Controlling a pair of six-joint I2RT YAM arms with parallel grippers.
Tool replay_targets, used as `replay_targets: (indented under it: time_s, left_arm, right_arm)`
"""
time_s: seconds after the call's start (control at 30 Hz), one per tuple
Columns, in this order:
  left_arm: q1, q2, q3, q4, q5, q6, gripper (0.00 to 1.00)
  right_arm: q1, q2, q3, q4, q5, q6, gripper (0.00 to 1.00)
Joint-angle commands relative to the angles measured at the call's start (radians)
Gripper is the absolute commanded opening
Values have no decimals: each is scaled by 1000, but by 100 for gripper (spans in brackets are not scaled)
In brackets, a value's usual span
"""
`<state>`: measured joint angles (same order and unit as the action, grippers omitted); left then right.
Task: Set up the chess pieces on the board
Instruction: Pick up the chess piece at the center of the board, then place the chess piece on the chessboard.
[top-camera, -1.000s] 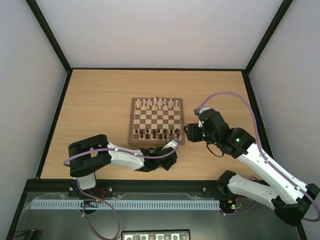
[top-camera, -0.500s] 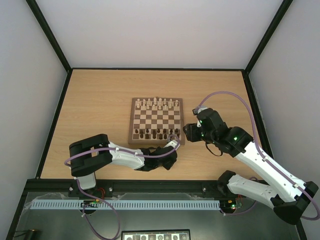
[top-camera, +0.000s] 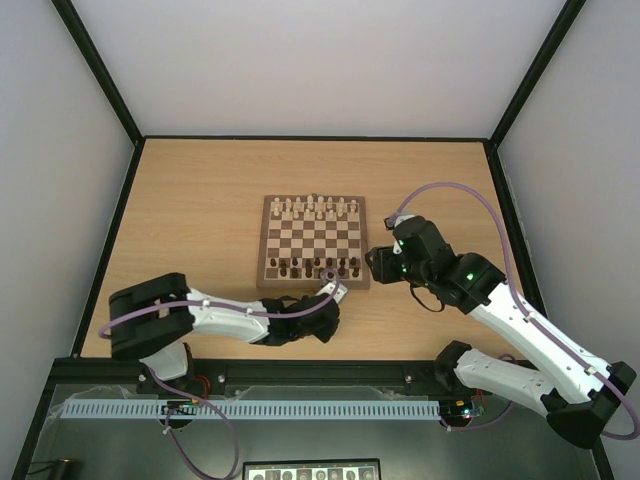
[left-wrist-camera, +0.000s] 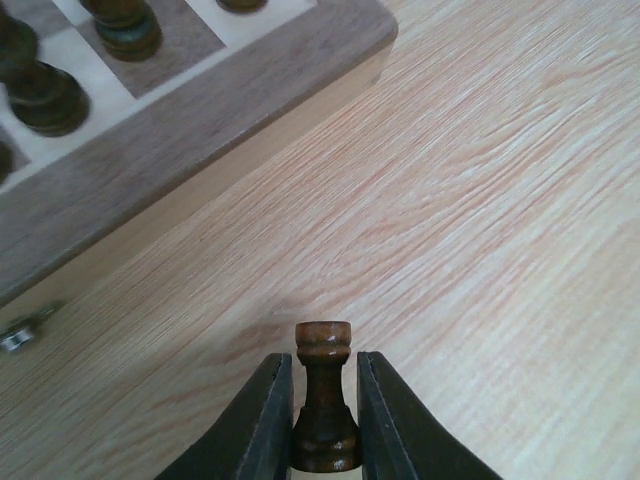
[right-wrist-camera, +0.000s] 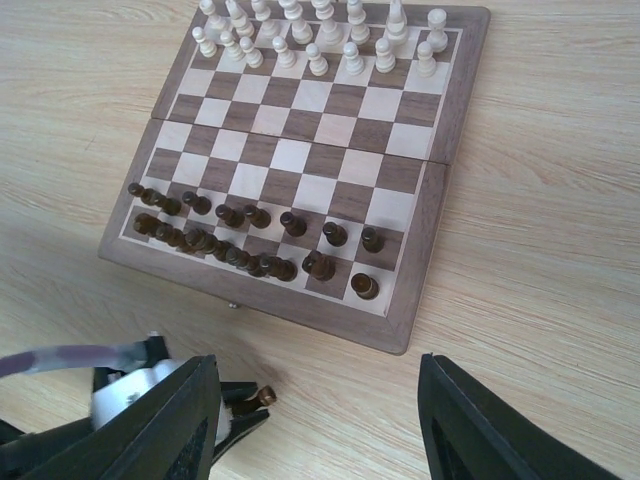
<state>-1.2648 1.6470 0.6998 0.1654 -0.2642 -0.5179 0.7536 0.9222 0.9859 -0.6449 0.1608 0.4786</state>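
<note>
The board (top-camera: 266, 242) lies mid-table, its near border in the left wrist view (left-wrist-camera: 200, 120) and the right wrist view (right-wrist-camera: 412, 300). Dark brown chess pieces (top-camera: 318, 266) fill its two near rows, seen clearly in the right wrist view (right-wrist-camera: 230, 215). My left gripper (top-camera: 335, 292) is shut on a dark brown rook (left-wrist-camera: 323, 395), held over the bare table just in front of the board's near right part; the rook also shows in the right wrist view (right-wrist-camera: 258, 397). My right gripper (top-camera: 375, 262) hangs open and empty above the table by the board's near right corner.
Cream-white pieces (top-camera: 315, 207) stand on the board's two far rows, also in the right wrist view (right-wrist-camera: 320, 40). A small metal latch (right-wrist-camera: 232, 305) sticks out of the board's near edge. Black frame posts and white walls close in the table.
My left gripper has drawn back a little toward the near left, away from the board's near right corner, with the rook in it. The right arm has hardly moved.
</note>
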Motion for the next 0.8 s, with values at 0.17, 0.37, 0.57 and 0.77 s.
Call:
replay_targets:
  time_s: [0.17, 0.37, 0.57, 0.77]
  left_arm:
    - [-45, -269, -86, -5, 40, -19, 17]
    - [-63, -509, -167, -8, 114, -19, 17]
    - [-64, -758, -226, -53, 164, -13, 18]
    - [-68, -872, -239, -100, 175, 12, 18]
  right_arm:
    - [-3, -29, -56, 38, -134, 9, 55]
    - [-3, -56, -105, 86, -300, 15, 55]
    - [-3, -68, -138, 146, -513, 31, 48]
    - [-3, -53, -169, 249, -756, 67, 47]
